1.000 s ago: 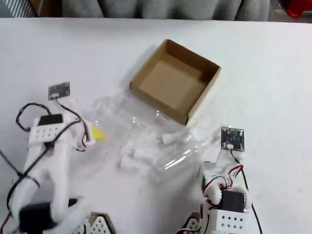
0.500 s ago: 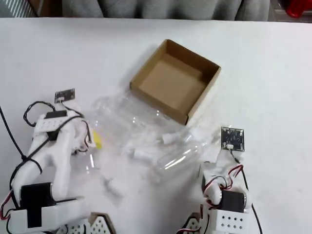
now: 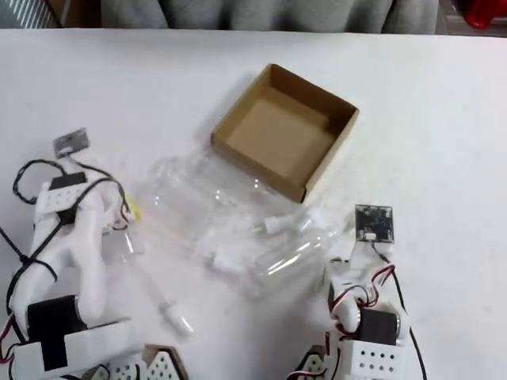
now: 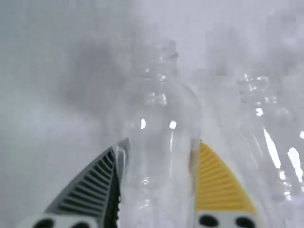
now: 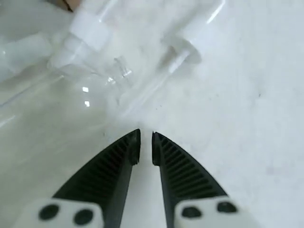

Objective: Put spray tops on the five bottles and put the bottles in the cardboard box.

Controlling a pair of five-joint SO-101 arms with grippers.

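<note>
My left gripper [image 4: 160,148] is shut on a clear open-necked bottle [image 4: 156,104], its grey and yellow fingers pressing the bottle's sides. In the high view it sits at the table's left [image 3: 131,212], beside the pile. Several clear bottles [image 3: 230,210] and white spray tops [image 3: 226,261] lie jumbled in front of the cardboard box [image 3: 238,150]. One spray top with a long tube [image 3: 170,307] lies alone near the front. My right gripper [image 5: 145,147] is shut on nothing, just short of a clear bottle [image 5: 47,104] and a spray top [image 5: 88,31].
The right arm [image 3: 363,317] stands at the front right beside the pile. Another clear bottle [image 4: 266,133] lies next to the held one. The table's [image 3: 444,119] far and right parts are bare white surface. The box stands open, with nothing inside.
The left arm has swung left, drawing the clear bottle away from the pile. A spray top with its tube now lies loose near the front. The right arm has barely shifted.
</note>
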